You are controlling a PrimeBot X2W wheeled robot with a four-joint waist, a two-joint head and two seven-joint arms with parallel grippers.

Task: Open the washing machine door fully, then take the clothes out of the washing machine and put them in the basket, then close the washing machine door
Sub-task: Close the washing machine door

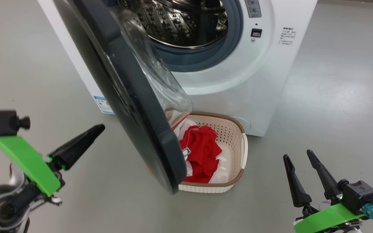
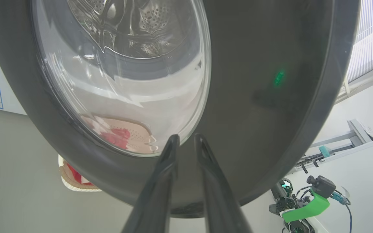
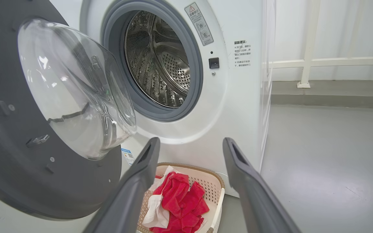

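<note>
Washing machine (image 1: 257, 81): white front-loader standing on the grey floor (image 1: 335, 113), far centre; a steel drum (image 1: 180, 22) shows inside the grey ring.
Washing machine door (image 1: 134, 106): part open, swung out toward the near left; black rim, with the clear glass bowl bulging toward the drum.
Blue label sticker (image 1: 104, 104): on the machine's left side, low down.
Basket (image 1: 230, 134): on the floor just in front of the machine, below the drum opening; the door's lower edge overlaps its left part in the head view.
Clothes (image 1: 202, 152): red with white pieces, heaped inside the basket.
Left gripper (image 2: 186, 139): near left, fingers a narrow gap apart with nothing between them, pointing at the door's outer face and apart from it.
Right gripper (image 1: 297, 154): near right, fingers spread wide, empty, well apart from the basket.
</note>
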